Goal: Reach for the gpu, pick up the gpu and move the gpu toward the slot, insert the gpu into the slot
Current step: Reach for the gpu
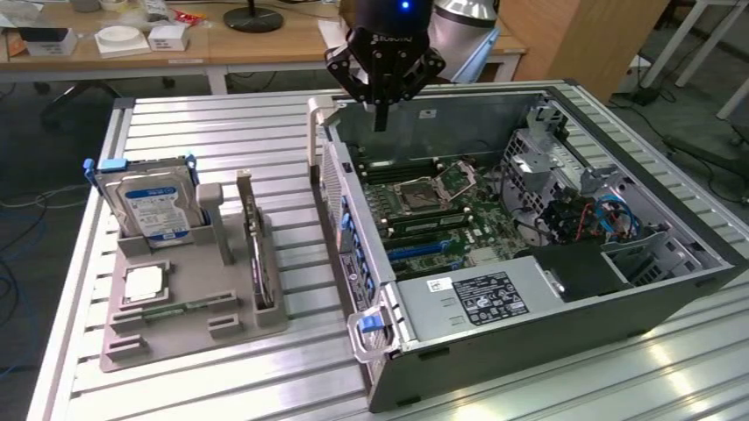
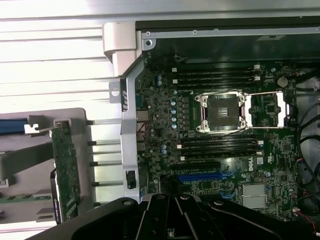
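The gpu [image 1: 251,239], a thin green card with a silver end bracket, stands on edge in a grey holder [image 1: 188,338] on the exterior view's left; in the wrist view the gpu [image 2: 65,169] shows edge-on beside the case. My gripper [image 1: 381,116] hangs above the motherboard in the open computer case [image 1: 532,329], well apart from the gpu, fingers shut on nothing. In the wrist view the gripper [image 2: 172,207] is dark and pressed together over the motherboard. The blue slot [image 1: 427,248] lies on the board, and the wrist view shows the slot [image 2: 200,176] too.
A blue-labelled hard drive [image 1: 146,203] stands upright in the holder beside the gpu. A processor chip [image 1: 143,282] and a memory stick [image 1: 175,309] lie flat on it. The empty processor socket [image 2: 222,112] sits mid-board. Cables and a power supply [image 1: 497,294] fill the case's near end.
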`<state>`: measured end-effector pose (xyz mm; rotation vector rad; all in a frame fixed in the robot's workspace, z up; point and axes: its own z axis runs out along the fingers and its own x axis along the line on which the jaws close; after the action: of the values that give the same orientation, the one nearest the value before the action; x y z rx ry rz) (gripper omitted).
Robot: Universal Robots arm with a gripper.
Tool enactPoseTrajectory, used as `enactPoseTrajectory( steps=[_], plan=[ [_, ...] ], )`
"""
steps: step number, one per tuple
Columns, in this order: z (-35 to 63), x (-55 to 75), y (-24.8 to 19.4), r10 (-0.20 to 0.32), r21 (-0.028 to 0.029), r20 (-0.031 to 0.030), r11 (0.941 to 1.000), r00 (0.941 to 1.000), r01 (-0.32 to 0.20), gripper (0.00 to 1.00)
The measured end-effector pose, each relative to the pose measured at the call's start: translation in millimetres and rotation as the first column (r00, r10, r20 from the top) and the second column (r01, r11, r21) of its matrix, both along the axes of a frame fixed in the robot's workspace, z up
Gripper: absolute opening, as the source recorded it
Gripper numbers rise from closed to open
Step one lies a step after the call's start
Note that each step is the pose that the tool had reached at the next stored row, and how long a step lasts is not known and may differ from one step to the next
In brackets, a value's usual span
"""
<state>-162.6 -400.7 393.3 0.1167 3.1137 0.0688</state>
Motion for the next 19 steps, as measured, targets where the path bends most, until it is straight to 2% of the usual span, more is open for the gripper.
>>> enactPoseTrajectory(
  steps=[19],
  plan=[
    [0.0, -9.8, -1.0, 0.000, 0.0001, 0.0000, 1.0000, 1.0000, 0.000, 0.10]
  ],
)
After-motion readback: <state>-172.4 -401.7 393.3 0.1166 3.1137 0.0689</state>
